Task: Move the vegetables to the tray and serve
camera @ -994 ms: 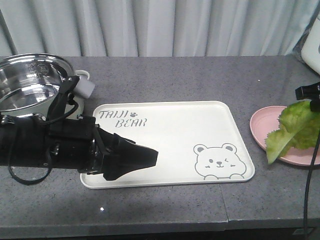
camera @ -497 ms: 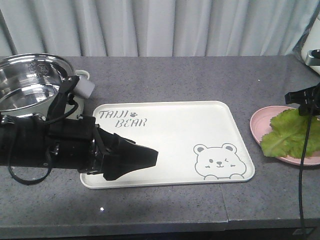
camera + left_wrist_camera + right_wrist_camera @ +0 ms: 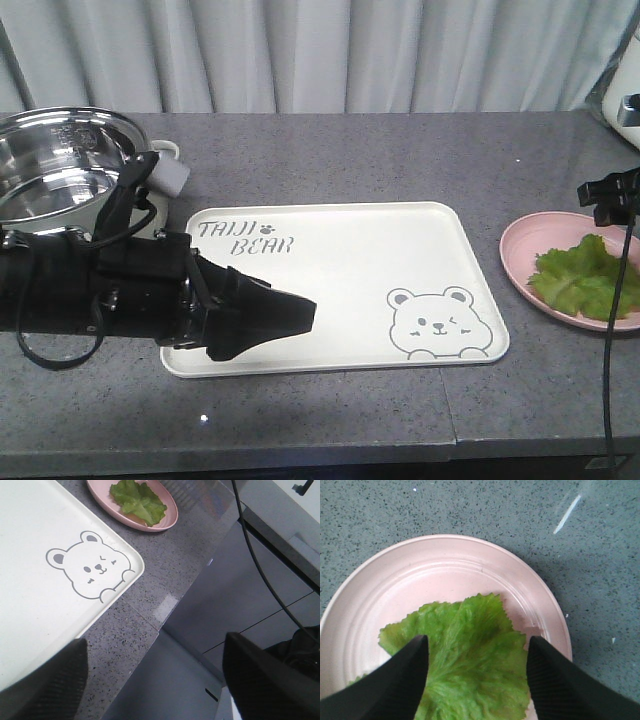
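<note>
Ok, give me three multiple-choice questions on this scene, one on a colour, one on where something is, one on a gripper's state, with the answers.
1. What colour is the lettering on the tray? A red. B grey. C blue.
2. Where does the lettuce leaf lie? A on the tray. B on the pink plate. C hanging in the air.
3. How is the right gripper? A shut on the leaf. B out of view. C open above the leaf.
Answers: 1 B, "TAIJI BEAR" reads grey on cream; 2 B, the leaf rests inside the plate's rim; 3 C, the right wrist view shows its fingers apart over the leaf.
</note>
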`<state>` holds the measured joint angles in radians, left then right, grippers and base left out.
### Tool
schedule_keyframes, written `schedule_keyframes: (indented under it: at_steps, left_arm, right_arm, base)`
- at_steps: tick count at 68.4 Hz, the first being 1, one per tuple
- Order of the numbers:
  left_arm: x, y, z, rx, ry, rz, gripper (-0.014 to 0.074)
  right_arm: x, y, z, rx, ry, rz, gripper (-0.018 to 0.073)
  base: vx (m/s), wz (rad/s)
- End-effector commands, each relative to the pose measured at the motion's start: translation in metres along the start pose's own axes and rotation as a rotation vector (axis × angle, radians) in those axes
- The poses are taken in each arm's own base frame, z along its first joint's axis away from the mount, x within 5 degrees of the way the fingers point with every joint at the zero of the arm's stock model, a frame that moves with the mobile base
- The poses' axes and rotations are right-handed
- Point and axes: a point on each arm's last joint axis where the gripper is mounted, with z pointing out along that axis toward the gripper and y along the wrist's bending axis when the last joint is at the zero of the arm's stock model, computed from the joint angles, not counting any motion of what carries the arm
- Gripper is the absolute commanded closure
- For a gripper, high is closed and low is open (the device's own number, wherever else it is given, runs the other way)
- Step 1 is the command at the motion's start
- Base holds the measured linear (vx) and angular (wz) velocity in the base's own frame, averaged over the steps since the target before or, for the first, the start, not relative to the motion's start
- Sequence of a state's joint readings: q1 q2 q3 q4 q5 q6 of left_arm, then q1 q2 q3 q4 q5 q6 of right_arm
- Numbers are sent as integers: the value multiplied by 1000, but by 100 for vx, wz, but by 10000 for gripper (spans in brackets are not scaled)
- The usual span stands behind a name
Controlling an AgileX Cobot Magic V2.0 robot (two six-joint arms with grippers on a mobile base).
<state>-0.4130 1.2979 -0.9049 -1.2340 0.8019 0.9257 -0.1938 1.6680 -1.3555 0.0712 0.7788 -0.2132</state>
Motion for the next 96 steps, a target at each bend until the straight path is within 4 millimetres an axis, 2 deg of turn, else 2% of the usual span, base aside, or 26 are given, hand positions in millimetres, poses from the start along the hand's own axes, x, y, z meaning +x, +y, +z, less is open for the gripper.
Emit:
schedule_keyframes:
  at_steps: [1, 12, 21, 36, 41, 46, 54, 65, 77, 96]
  left_arm:
    - [-12, -12, -8, 35, -75, -6, 52]
    - [-12, -12, -8, 35, -75, -6, 52]
    - [-12, -12, -8, 35, -75, -6, 52]
    - [-12, -12, -8, 35, -75, -6, 52]
    - [-12, -12, -8, 35, -75, -6, 52]
    - [-12, -12, -8, 35, -75, -6, 52]
    - [-12, -12, -8, 35, -75, -6, 52]
    - [-12, -12, -8, 35, -75, -6, 52]
    - [-12, -12, -8, 35, -75, -6, 52]
    - [-12, -12, -8, 35, -75, -6, 52]
  right_arm:
    - [-13, -3, -39, 35, -131, -11, 125]
    - [-10, -1, -69, 41, -171, -8, 125]
    - [-7, -1, -86, 54, -188, 20, 125]
    - [-5, -6, -89, 90, -184, 86, 125]
    - [-3, -17, -88, 106, -178, 132, 125]
    - [2, -37, -86, 128, -161, 196, 126]
    - [15, -64, -75, 117, -70, 246, 125]
    - [29, -88, -43, 29, 55, 277, 125]
    - [33, -91, -10, -26, 132, 249, 128]
    - [32, -87, 17, -133, 132, 237, 186]
  base:
    - [0, 0]
    - [0, 0]
    - [0, 0]
    - [0, 0]
    - [0, 0]
    - [0, 0]
    - [0, 0]
    - [0, 0]
    - [0, 0]
    - [0, 0]
